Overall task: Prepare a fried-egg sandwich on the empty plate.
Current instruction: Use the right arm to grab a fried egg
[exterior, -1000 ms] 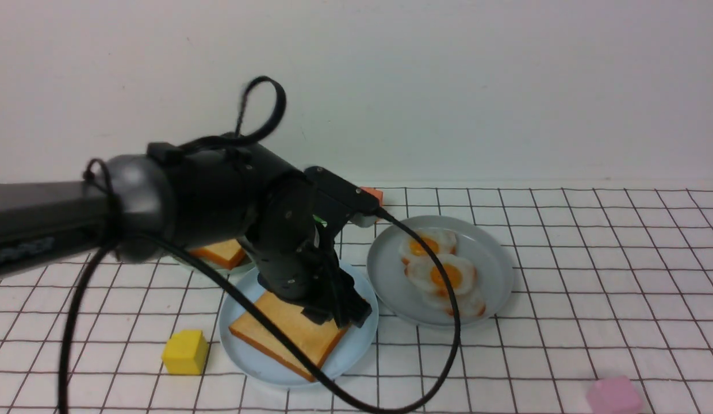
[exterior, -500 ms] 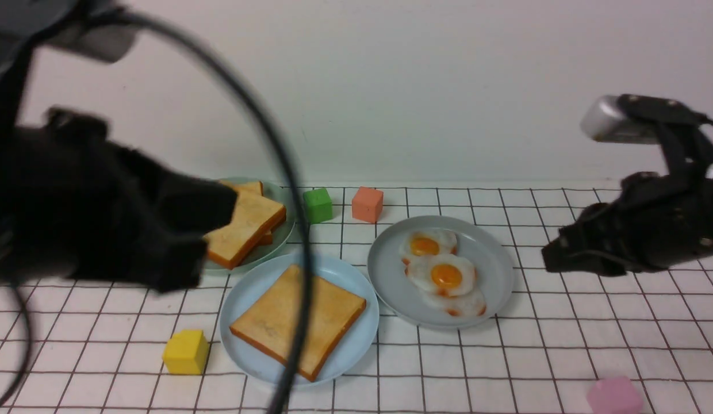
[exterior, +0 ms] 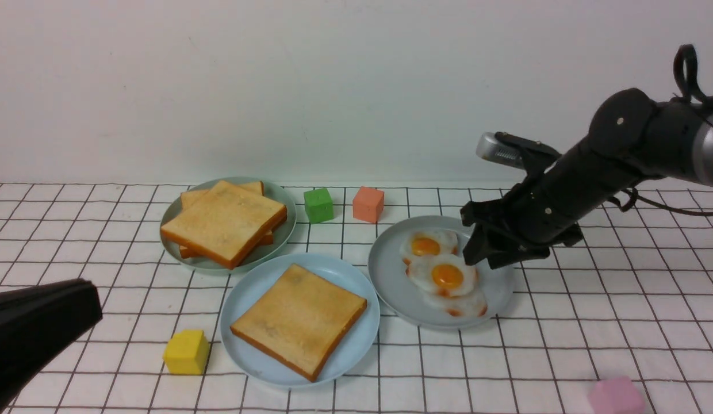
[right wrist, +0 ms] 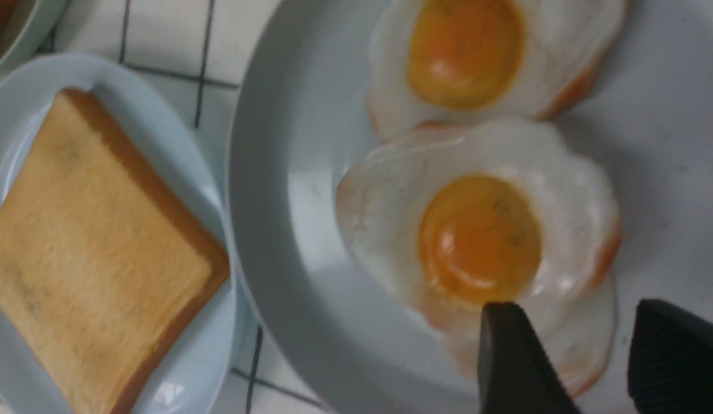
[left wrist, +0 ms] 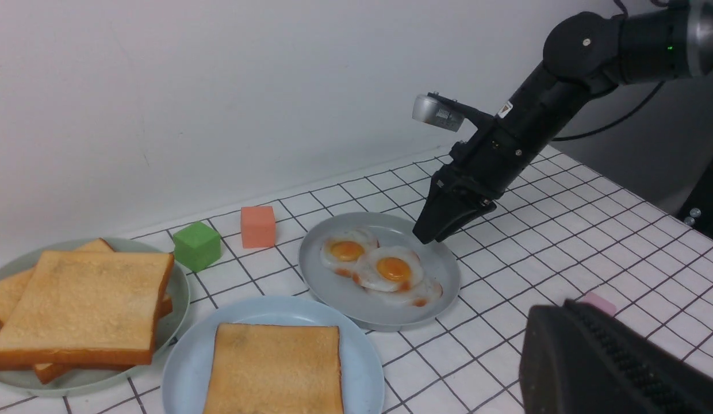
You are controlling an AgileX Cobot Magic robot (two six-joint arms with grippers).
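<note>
1. Golden-brown toast slice is now lying flat on sky-blue plate. L gripper, closed, is pulling back to near-left corner, well clear of plate.
2. Meaning: base layer is sitting in place; egg + 2nd slice are still missing, so egg pickup is prob. next.
3. R arm is reaching in from right, angled down. R gripper, jaws apart & empty, is hovering over grey plate, just above overlapping fried eggs.
</note>
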